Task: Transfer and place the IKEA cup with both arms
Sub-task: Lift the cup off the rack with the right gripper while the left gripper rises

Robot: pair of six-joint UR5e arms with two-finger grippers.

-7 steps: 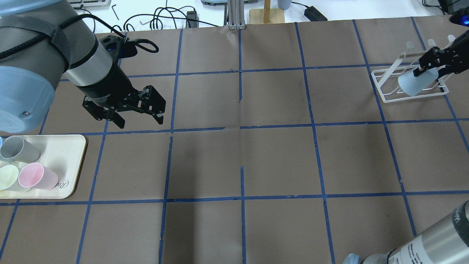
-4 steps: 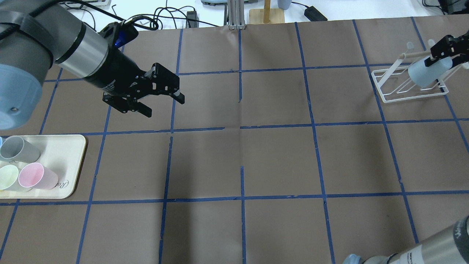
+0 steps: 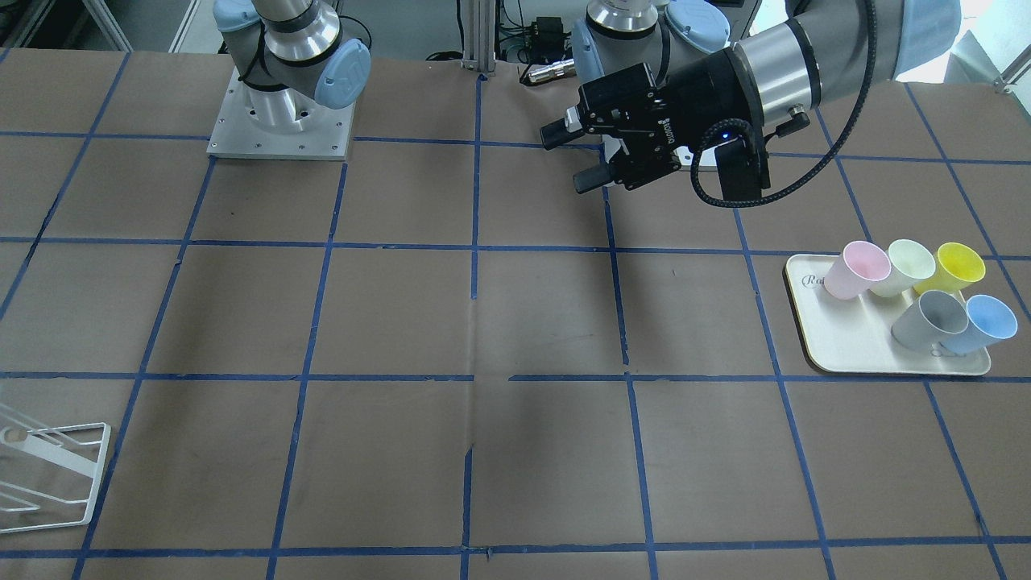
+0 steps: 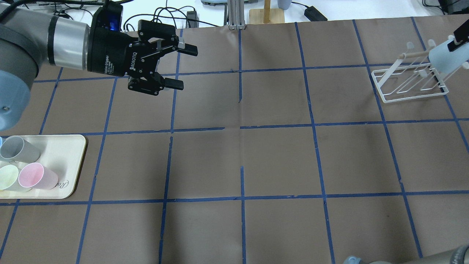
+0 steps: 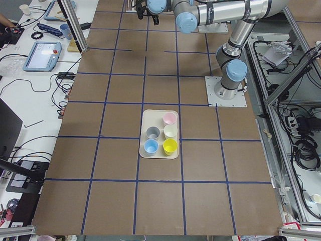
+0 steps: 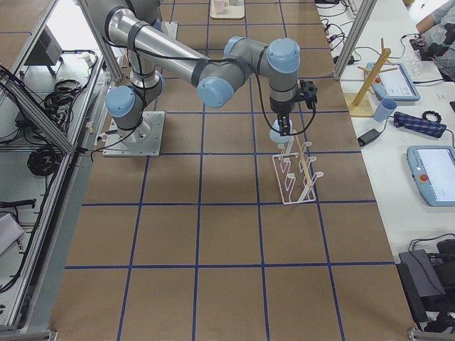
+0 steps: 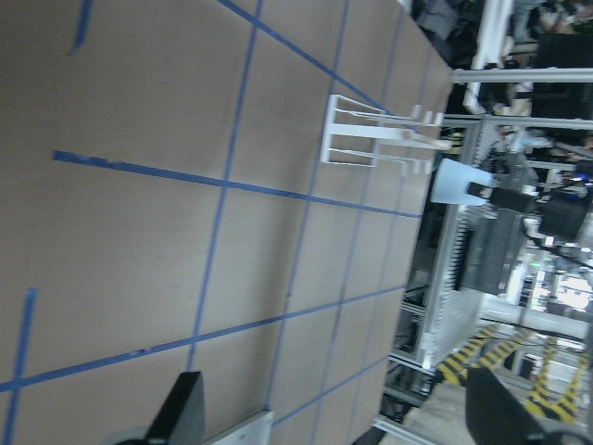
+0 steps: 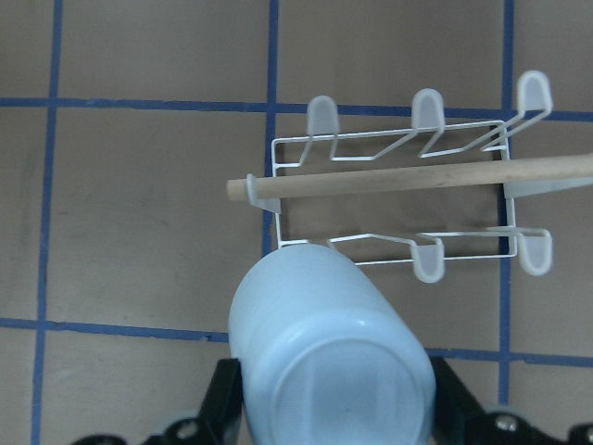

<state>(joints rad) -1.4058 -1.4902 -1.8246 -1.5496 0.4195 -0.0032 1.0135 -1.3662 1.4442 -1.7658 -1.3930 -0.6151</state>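
Observation:
The IKEA cup is a light-blue tumbler held in my right gripper at the table's far right edge, above the far end of the white wire rack. In the right wrist view the cup sits between the two black fingers, bottom toward the camera, over the rack's near side. My left gripper is open and empty, pointing right above the far left of the table; it also shows in the front view.
A cream tray at the robot's left holds a pink cup, a grey cup, a second light-blue cup and two yellowish cups. A wooden dowel lies across the rack. Brown paper with blue tape lines covers the table.
The right gripper has carried the light-blue cup up and to the right, off the rack's wires. The left gripper has swung toward the table's far side and turned to point right, still open.

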